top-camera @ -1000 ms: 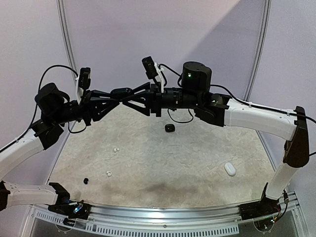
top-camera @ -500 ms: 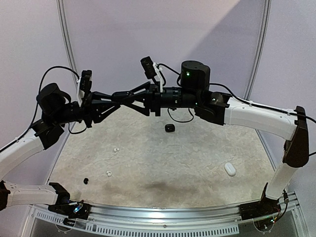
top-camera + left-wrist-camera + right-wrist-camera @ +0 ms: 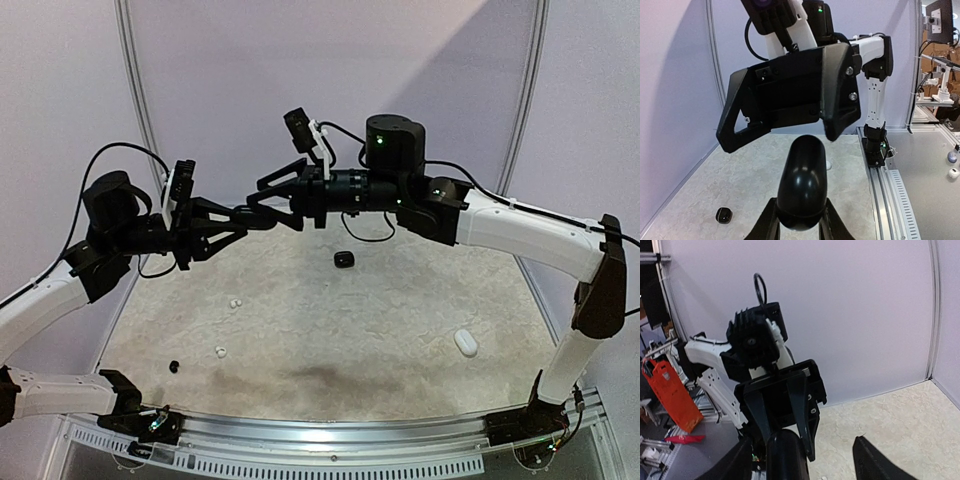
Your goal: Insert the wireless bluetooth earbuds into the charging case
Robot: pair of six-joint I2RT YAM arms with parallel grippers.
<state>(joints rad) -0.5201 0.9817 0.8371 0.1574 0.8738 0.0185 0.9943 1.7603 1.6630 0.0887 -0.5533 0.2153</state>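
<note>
Two tiny white bean-shaped plastic earbuds [image 3: 235,301] and one black earbud [image 3: 174,366] lie at the left near part of the marbled table [image 3: 400,330], well apart. The left gripper [image 3: 800,227] pinches a glossy black rounded case [image 3: 802,180] mid-air. The right gripper [image 3: 800,460] is spread just beside it.

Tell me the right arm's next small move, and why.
Probably close the right gripper on the black case. Its fingers stand spread clear on both sides of the case, and the left gripper alone pinches it. That would let the right arm take the case over from the left.
</note>
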